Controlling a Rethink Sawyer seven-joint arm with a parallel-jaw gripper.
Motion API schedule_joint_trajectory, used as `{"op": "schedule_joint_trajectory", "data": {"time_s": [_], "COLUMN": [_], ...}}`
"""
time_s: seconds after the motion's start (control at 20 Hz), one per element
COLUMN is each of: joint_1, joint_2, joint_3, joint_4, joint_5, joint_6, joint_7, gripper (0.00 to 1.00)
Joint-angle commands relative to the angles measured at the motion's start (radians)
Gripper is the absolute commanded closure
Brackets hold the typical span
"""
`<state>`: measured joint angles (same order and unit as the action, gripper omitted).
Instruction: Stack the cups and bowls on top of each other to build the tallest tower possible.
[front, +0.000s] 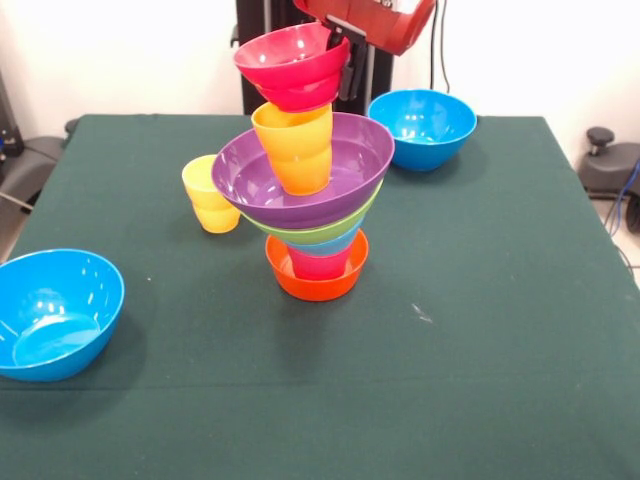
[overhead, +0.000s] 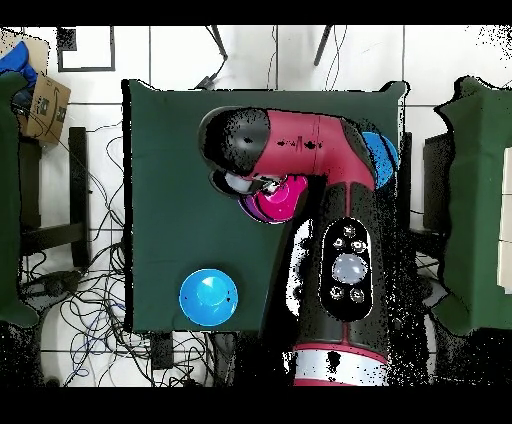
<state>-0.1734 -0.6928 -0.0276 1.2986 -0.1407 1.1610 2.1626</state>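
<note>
The tower stands mid-table: the orange bowl (front: 316, 283) as base, a red-pink cup (front: 320, 263), a light blue bowl (front: 335, 243), a lime green bowl (front: 320, 231) and the wide purple bowl (front: 300, 190), with the orange cup (front: 295, 150) standing in it. The small red bowl (front: 290, 65) sits tilted on the orange cup. My gripper (front: 345, 62) comes down from above and grips the red bowl's right rim. The yellow cup (front: 210, 195) stands on the table left of the tower. In the overhead view the arm hides most of the tower; only the red bowl (overhead: 275, 198) and a bit of the purple bowl's rim show.
One blue bowl (front: 422, 128) sits at the far right near the pedestal, and another (front: 55, 312) at the near left edge of the green table (front: 480, 320). From overhead one blue bowl (overhead: 209, 297) shows whole; the other (overhead: 382, 155) peeks from behind the arm.
</note>
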Motion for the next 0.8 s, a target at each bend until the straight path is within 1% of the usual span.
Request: {"op": "schedule_joint_trajectory", "data": {"time_s": [0.05,0.35,0.8], "joint_1": [-0.007,-0.009,-0.034], "joint_2": [0.005,0.003,0.007], "joint_3": [0.079,0.08,0.101], "joint_4": [0.114,0.127,0.133], "joint_5": [-0.067,-0.068,-0.057], "joint_6": [-0.057,-0.078,-0.108], "joint_7": [-0.144,-0.138,-0.154], "gripper": [1.0,1.0,1.0]}}
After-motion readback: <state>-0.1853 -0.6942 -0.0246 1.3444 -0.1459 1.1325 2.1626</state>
